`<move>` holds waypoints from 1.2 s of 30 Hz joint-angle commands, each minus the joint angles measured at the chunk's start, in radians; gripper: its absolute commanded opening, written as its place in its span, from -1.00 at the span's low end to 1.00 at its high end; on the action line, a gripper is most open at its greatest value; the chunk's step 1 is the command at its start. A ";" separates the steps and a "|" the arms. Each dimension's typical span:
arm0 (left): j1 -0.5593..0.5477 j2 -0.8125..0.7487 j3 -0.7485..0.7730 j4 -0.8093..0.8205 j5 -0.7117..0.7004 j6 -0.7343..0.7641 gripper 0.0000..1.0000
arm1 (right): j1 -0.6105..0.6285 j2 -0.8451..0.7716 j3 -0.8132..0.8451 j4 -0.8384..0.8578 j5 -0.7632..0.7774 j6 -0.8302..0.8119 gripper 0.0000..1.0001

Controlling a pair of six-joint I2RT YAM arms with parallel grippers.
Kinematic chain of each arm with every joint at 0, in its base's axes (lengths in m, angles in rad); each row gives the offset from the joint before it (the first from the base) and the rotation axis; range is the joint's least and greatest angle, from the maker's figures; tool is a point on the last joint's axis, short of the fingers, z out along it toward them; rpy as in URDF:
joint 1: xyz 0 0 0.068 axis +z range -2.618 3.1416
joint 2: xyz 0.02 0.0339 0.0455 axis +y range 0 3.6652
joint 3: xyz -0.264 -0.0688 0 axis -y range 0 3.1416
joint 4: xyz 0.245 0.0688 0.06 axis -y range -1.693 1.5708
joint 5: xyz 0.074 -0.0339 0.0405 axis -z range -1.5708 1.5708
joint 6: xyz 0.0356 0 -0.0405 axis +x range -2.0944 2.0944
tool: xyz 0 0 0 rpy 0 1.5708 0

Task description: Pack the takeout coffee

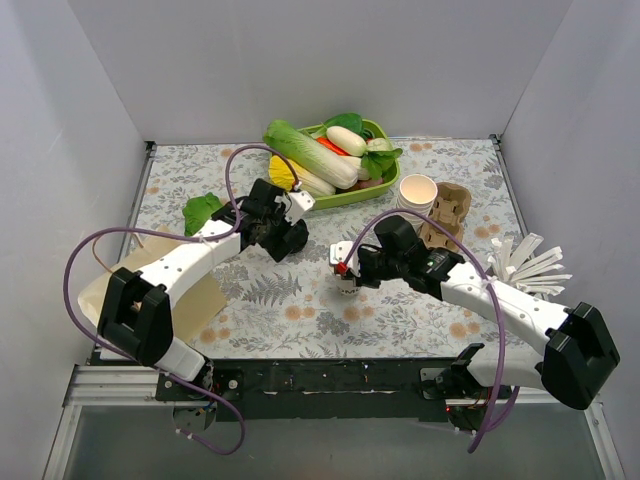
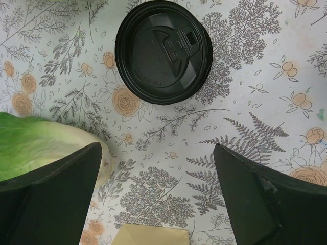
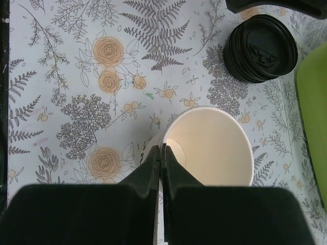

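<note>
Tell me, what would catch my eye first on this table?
Probably the green basket of vegetables at the far edge of the table. Then, mid-table, the right gripper pinching the rim of an open cream paper cup, and nearby the left gripper hanging wide open over a stack of black lids.

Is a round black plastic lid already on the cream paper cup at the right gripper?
No, the cream paper cup is open-topped with its bare inside showing, and the round black plastic lids lie apart from it.
</note>
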 commanded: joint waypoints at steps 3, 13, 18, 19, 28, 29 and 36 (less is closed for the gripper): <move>0.001 0.038 0.082 0.005 0.032 -0.033 0.86 | 0.002 -0.001 -0.047 0.100 -0.017 0.042 -0.97; 0.002 0.088 0.106 -0.009 0.059 -0.036 0.84 | -0.014 -0.011 -0.085 0.115 -0.007 0.043 -0.97; 0.001 0.094 0.090 0.008 0.068 -0.046 0.84 | -0.024 0.002 -0.071 0.097 0.001 0.026 -0.55; 0.001 0.092 0.090 0.014 0.068 -0.048 0.84 | -0.026 0.004 -0.062 0.071 0.010 0.021 -0.43; 0.002 0.133 0.135 0.045 0.170 -0.114 0.78 | -0.070 -0.080 -0.001 -0.127 0.065 -0.060 -0.08; 0.001 0.144 0.142 0.046 0.176 -0.117 0.77 | -0.073 -0.109 0.005 -0.150 0.070 -0.059 -0.07; 0.002 0.296 0.299 -0.003 0.153 -0.164 0.37 | -0.136 -0.180 0.076 -0.155 0.168 0.143 -0.03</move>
